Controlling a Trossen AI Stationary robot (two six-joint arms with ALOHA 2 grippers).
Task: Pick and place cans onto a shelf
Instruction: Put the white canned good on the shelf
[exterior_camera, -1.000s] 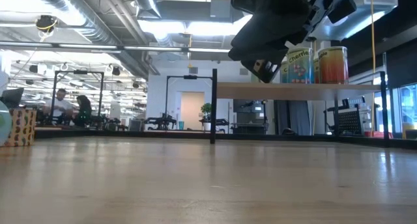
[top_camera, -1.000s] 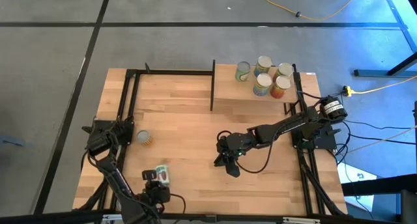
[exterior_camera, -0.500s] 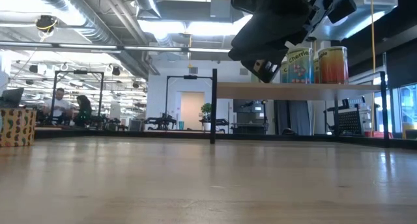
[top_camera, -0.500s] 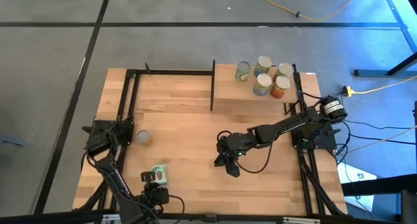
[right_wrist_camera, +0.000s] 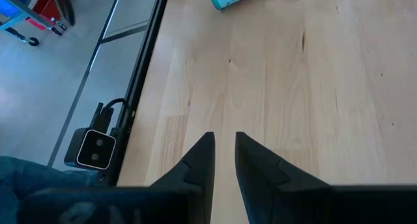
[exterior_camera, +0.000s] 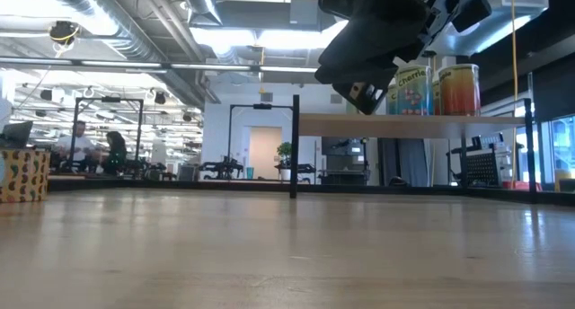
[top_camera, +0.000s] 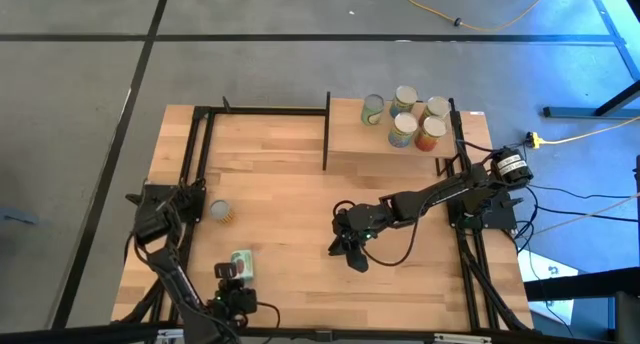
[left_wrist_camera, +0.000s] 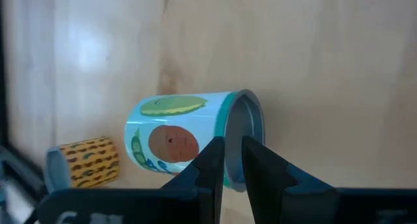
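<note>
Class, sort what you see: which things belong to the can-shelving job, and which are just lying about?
Job: shelf; five cans on it; yellow can and blue-green can on the tabletop; left gripper by the blue-green can; right gripper waiting mid-table.
Lying about: yellow cable on the floor; people in the room behind.

1. Around your table (top_camera: 290,184) you have a grey concrete floor (top_camera: 250,74) crossed by dark lines.
2. A yellow cable (top_camera: 470,19) trails on the floor beyond the table's far edge.
3. In the low view you look into a large open hall: exposed ducts (exterior_camera: 108,30) and bright ceiling light panels (exterior_camera: 243,35) overhead.
4. A pale doorway (exterior_camera: 263,152) sits in the far wall, with a potted plant (exterior_camera: 285,154) beside it.
5. Two seated people (exterior_camera: 94,147) show far off on the left side.
</note>
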